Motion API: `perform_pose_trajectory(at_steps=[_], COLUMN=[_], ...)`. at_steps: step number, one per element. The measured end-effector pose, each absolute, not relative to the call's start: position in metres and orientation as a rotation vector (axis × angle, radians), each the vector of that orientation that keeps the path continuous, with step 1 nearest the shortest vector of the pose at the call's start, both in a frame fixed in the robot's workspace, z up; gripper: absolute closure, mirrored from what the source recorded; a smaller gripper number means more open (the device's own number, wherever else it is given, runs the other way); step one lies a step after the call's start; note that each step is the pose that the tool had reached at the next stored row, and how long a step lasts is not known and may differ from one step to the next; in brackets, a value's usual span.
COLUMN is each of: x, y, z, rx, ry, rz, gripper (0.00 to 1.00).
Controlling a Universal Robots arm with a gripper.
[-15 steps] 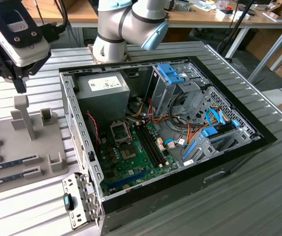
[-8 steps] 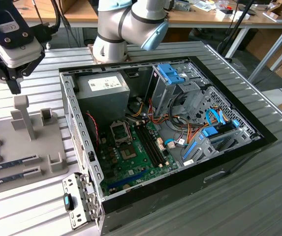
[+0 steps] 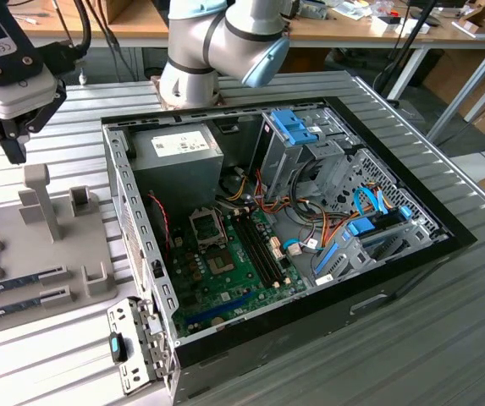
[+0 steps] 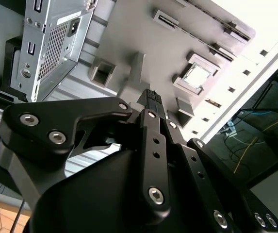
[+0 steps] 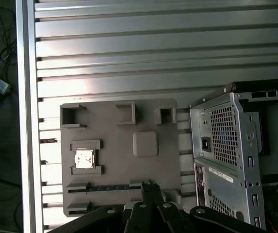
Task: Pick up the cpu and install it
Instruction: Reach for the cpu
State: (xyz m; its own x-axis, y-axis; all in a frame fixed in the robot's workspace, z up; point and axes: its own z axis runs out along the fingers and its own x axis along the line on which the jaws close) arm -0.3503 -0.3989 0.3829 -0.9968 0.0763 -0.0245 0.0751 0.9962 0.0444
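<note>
1. The gripper (image 5: 148,187) hung over the grey tray (image 5: 110,145) and touched nothing.
2. Its two fingers (image 4: 151,101) were pressed together, with nothing between them.
3. The cpu (image 5: 84,158) lay flat in its own little square holder on the tray, shiny side up. In the second wrist view the cpu (image 4: 195,75) sat in the same holder.
4. The gripper was not over the cpu. In the first wrist view its tips were above the long memory stick (image 5: 105,187) that lay in a slot just beside the cpu's holder.
5. The tray lay on the metal table (image 5: 129,48), next to the open computer case (image 3: 129,211).
6. In the exterior view, the gripper (image 3: 12,145) was far over on that view's left, well apart from the green board (image 3: 225,266) inside the case.
7. The grey power supply (image 3: 179,152) sat in the case, near the robot arm (image 3: 217,42).
</note>
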Motion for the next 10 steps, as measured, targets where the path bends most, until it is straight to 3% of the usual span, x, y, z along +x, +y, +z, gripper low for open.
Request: perform_pose_trajectory(at_steps=[10], x=[-0.3565], y=[-0.3989], z=[0.377], rx=[0.118], ry=[3.113], rz=[0.068], gripper=[0.89])
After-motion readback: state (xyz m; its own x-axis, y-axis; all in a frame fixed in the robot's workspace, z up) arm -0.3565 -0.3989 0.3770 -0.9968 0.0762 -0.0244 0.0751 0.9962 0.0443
